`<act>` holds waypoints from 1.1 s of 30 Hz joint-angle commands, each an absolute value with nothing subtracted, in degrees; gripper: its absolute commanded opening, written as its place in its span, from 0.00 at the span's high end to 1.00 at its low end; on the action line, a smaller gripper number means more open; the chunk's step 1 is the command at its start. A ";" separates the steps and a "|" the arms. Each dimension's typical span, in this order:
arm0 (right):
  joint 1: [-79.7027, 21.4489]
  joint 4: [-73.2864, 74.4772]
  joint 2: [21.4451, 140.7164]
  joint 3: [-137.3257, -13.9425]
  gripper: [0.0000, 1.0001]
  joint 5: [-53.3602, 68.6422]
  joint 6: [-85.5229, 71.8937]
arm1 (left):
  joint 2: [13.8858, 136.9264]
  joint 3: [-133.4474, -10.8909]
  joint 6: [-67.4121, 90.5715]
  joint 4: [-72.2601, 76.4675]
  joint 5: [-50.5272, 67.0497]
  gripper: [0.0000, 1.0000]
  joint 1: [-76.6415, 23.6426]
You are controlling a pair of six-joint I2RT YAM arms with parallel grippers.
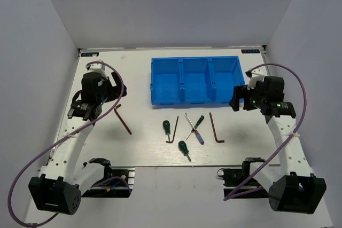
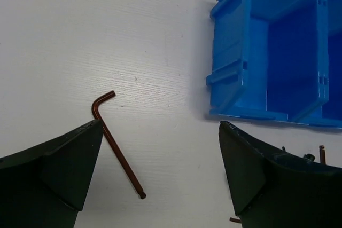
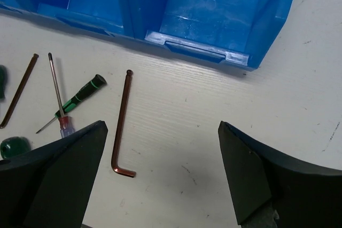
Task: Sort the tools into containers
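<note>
Blue is the tray (image 1: 195,100), and it sits at the far middle of the white surface (image 1: 107,148). Look into its three boxes: all three look bare. So no tool has been sorted yet, and the whole job is left for you.

Count the tools with me. They all lie on the surface in front of the tray.

- The left hex key (image 1: 123,118) lies off by itself, well apart from the others.
- The right hex key (image 1: 216,128) lies near the right end of the tray.
- The middle hex key (image 1: 174,132) lies just beside a stubby green screwdriver (image 1: 166,126).
- A second stubby green screwdriver (image 1: 183,146) lies nearest to you.
- The blue-handled screwdriver (image 1: 199,138) and the green-and-black screwdriver (image 1: 197,123) lie crossed over each other.

That makes seven tools to put away.

Your left claw (image 2: 160,180) is wide open and holds nothing. It hangs just beyond the left hex key, which shows between its two fingers. Your right claw (image 3: 160,180) is wide open too, and it holds nothing. It hangs beyond and to the right of the right hex key, close to the tray's right corner.

I think each claw is ready to go down for the hex key near it. After that, the crossed pair may be the tricky ones.
</note>
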State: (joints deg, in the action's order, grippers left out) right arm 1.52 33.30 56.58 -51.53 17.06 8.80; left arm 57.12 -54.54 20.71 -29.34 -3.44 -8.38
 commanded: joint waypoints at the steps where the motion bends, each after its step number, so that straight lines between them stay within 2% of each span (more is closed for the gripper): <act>1: 1.67 32.44 57.74 -50.72 0.10 17.48 8.69 | 56.95 -53.53 23.11 -30.94 -2.37 0.00 -8.35; 5: 1.76 33.48 57.57 -50.10 0.10 24.06 15.71 | 59.67 -51.77 24.34 -31.55 -3.51 0.00 -8.35; 7: 1.85 34.09 57.39 -48.79 0.10 30.18 19.23 | 61.34 -51.77 24.95 -32.17 -4.21 0.05 -8.35; 8: 1.85 34.97 57.39 -48.69 0.14 32.06 22.55 | 61.35 -51.25 24.96 -32.69 -4.74 0.09 -8.35; 9: 1.76 36.72 57.48 -48.52 0.30 33.65 25.37 | 62.22 -51.24 25.48 -32.70 -4.75 0.12 -8.35; 10: 1.76 36.74 57.83 -48.17 0.55 35.84 25.31 | 62.75 -51.24 25.49 -32.70 -5.44 0.17 -8.35; 11: 1.67 36.39 58.18 -48.08 1.00 36.12 23.31 | 63.97 -51.24 25.49 -32.70 -5.97 0.23 -8.35; 12: 1.67 36.47 58.27 -48.16 1.00 36.30 22.60 | 64.59 -51.24 26.01 -32.70 -5.98 0.31 -8.35; 13: 1.50 36.65 59.32 -48.25 1.00 36.12 22.07 | 65.30 -51.24 26.02 -33.39 -7.19 0.54 -8.35; 14: 1.49 36.65 59.50 -48.25 1.00 35.95 21.19 | 66.09 -51.24 26.89 -34.01 -7.90 0.67 -8.35; 16: 1.58 36.56 59.68 -48.16 1.00 35.77 21.01 | 68.37 -50.71 28.55 -34.01 -9.13 0.84 -8.35; 17: 1.50 36.82 59.68 -47.90 0.81 36.03 21.35 | 69.25 -50.19 29.17 -34.71 -9.75 0.84 -8.35; 18: 1.58 37.00 59.07 -47.64 0.47 36.30 22.05 | 70.13 -50.19 29.70 -34.72 -10.36 0.84 -8.35; 20: 1.58 36.48 58.63 -46.68 0.42 35.86 22.24 | 73.20 -49.66 30.84 -34.72 -11.51 0.59 -8.35; 22: 1.50 35.78 58.36 -45.27 0.40 35.42 21.71 | 75.57 -49.66 31.63 -34.72 -12.64 0.48 -8.35; 23: 1.49 35.77 58.01 -45.09 0.40 35.16 21.71 | 77.85 -49.66 32.51 -35.59 -12.66 0.38 -8.35; 24: 1.49 35.42 58.09 -44.39 0.40 34.90 21.53 | 79.00 -49.66 32.52 -35.60 -12.66 0.34 -8.35; 30: 1.58 35.07 58.53 -43.42 0.40 34.28 21.09 | 85.16 -48.52 34.19 -32.44 -13.27 0.32 -8.35; 33: 1.76 34.89 58.53 -43.07 0.40 34.19 21.01 | 88.15 -48.52 34.80 -30.85 -12.74 0.39 -8.96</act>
